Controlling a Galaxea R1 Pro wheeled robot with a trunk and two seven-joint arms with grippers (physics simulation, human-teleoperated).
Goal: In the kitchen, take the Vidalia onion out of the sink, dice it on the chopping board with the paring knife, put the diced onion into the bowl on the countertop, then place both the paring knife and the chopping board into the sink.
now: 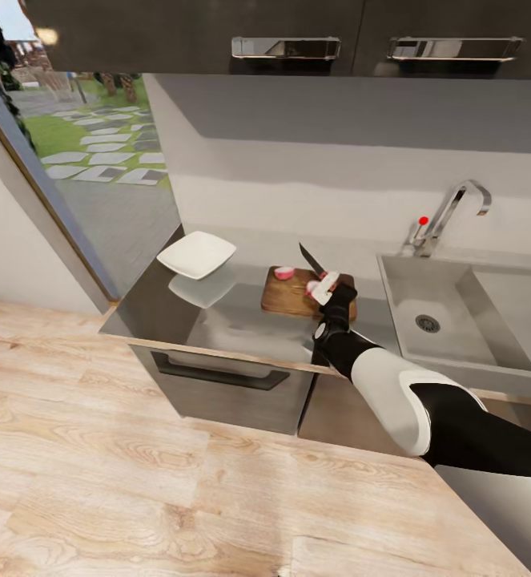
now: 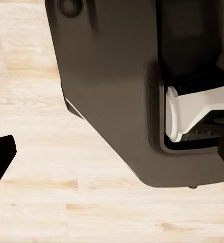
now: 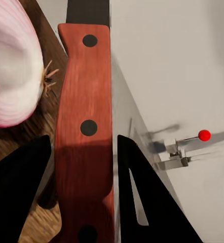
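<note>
Both fingers (image 3: 21, 192) of our right gripper (image 1: 326, 288) clamp the paring knife (image 3: 84, 126) by its stiff handle, over the chopping board (image 1: 285, 298); the onion (image 3: 13, 66), probably slippery, lies beside.

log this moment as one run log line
stage: cutting | right gripper: shut on knife | onion: in pieces on board | bowl: empty on counter | sink: empty

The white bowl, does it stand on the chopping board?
No: in the head view the white bowl sits on the grey countertop, apart from the chopping board.
</note>
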